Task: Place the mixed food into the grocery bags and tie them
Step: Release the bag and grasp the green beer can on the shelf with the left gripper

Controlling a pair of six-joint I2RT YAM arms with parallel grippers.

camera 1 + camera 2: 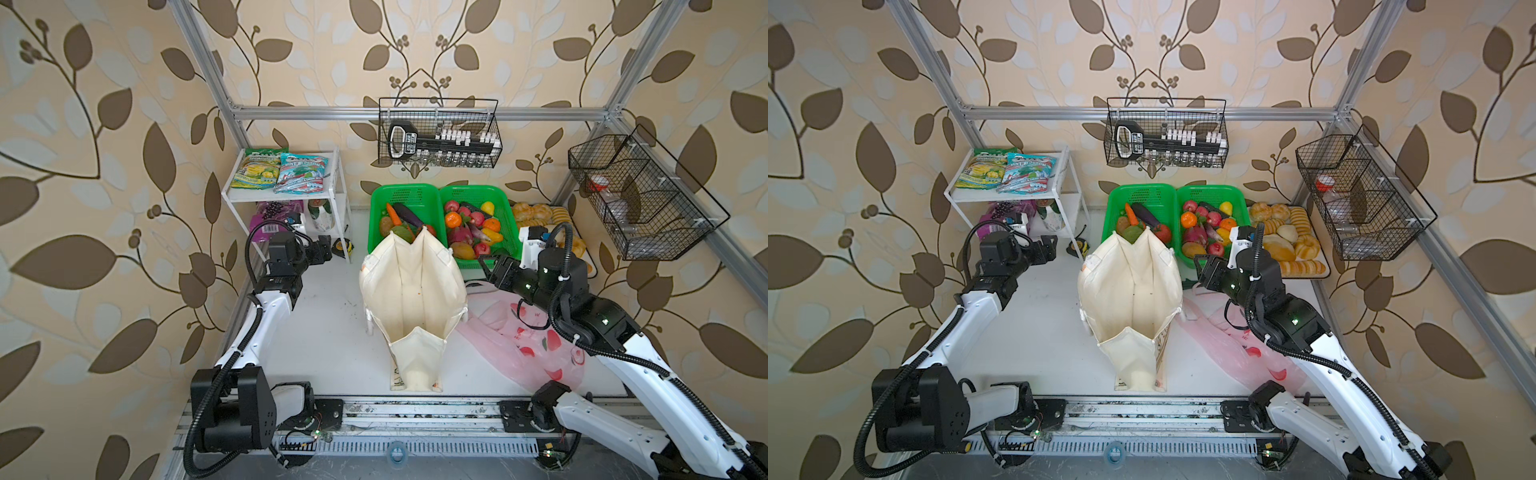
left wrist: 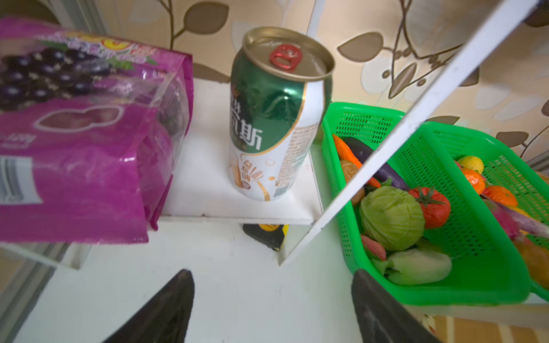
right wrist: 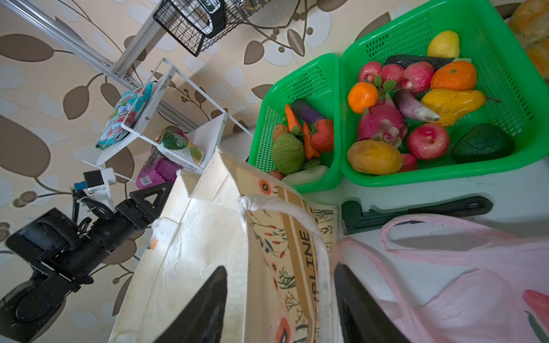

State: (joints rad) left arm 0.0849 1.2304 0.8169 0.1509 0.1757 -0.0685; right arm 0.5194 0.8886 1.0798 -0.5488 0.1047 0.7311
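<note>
The cream canvas tote (image 1: 411, 299) stands open mid-table, and the pink plastic bag (image 1: 536, 345) lies flat to its right. My right gripper (image 3: 280, 268) is open in the air to the right of the tote's right wall and white strap (image 3: 323, 267), not pinching them. My left gripper (image 2: 271, 271) is open and empty in front of the white rack's lower shelf (image 2: 208, 184). On that shelf stand the can (image 2: 276, 118) and the purple grape packet (image 2: 83, 142). The teal mint packet (image 1: 301, 172) lies on the rack's top. Cabbage (image 2: 392, 216), tomato (image 2: 433, 206) and potato (image 3: 280, 132) sit in the left green basket (image 2: 481, 276).
A second green basket (image 1: 505, 208) holds fruit, with a tray of bread rolls (image 1: 1287, 232) to its right. A yellow-green snack packet (image 1: 255, 168) lies on the rack. A black wrench (image 3: 416, 212) lies by the pink bag, a tape measure (image 1: 343, 248) by the rack. Wire baskets (image 1: 640, 195) hang on the frame.
</note>
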